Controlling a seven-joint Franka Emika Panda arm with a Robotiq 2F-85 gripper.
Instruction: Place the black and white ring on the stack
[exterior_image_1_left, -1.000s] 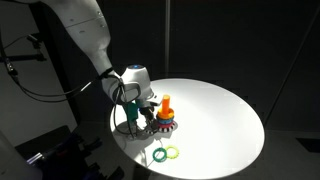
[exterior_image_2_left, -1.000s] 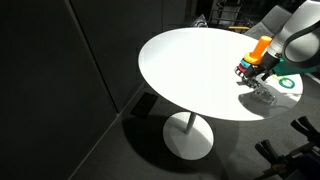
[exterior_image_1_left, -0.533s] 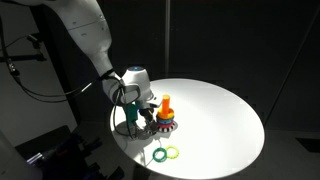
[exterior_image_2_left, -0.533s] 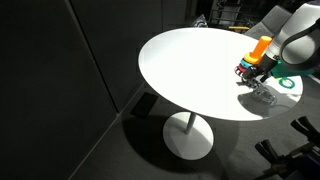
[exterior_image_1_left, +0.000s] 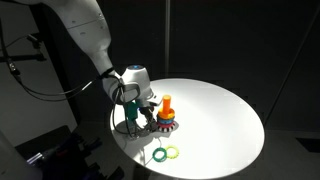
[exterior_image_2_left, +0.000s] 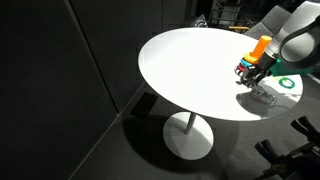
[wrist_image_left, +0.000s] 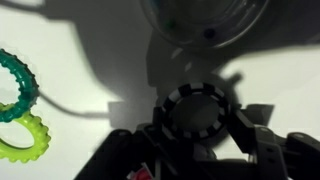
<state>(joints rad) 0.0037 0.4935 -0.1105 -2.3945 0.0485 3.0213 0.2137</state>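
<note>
Beside the stack (exterior_image_1_left: 166, 115), low over the table (exterior_image_1_left: 220, 110): pinches the black and white ring (wrist_image_left: 190, 91) between the gripper (wrist_image_left: 198, 128) jaws. Grasp apparently made; threading onto the stack and release not yet done.

A blacked-out robotics lab or test studio.

Matte black wall panels (exterior_image_2_left: 60, 70) close the room in, and light falls only on a round white pedestal table (exterior_image_2_left: 190, 60) standing alone on the dark floor. In an exterior view, a white multi-jointed robot arm (exterior_image_1_left: 85, 30) reaches over the table, with loose black cables (exterior_image_1_left: 45, 95) hanging beside it.
</note>
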